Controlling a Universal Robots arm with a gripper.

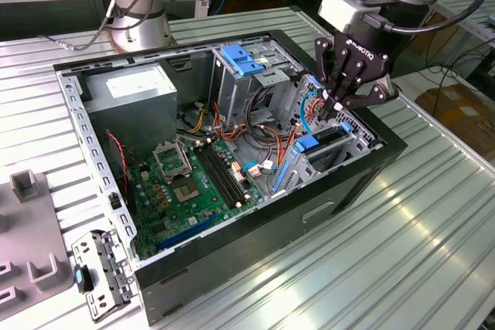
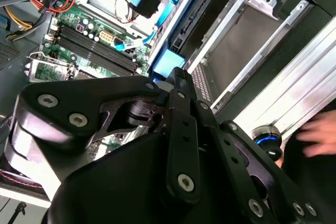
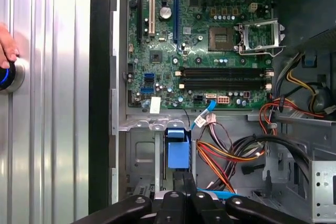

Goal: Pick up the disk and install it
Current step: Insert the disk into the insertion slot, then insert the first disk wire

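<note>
- From my desk, the pick-up part looks done. The disk (image 1: 309,144) is not lying out on the table; it sits down in the metal bay (image 3: 140,153) at the corner of the open computer case (image 1: 309,208).
- I judge the install mostly done. I can't tell whether the disk is pushed fully home or clicked in, though the arm leaves most of it in view.
- The gripper (image 3: 184,177) has its fingers drawn together, and I see nothing pinched between them. In the first wrist view the tips sit right at one of the disk's blue ends, either touching it or just beside it (I can't say which).
- The disk stands on edge, with its flat faces upright.
- Its long axis lies level. It runs from the green circuit board (image 1: 193,183) towards the case's end wall, which is on the exterior view's right.
- One blue end piece points at the board, and the far end shows another.
- A person's hand (image 3: 6,45) rests by a blue-lit knob (image 3: 9,75) on the ribbed table, well away from the case.
</note>
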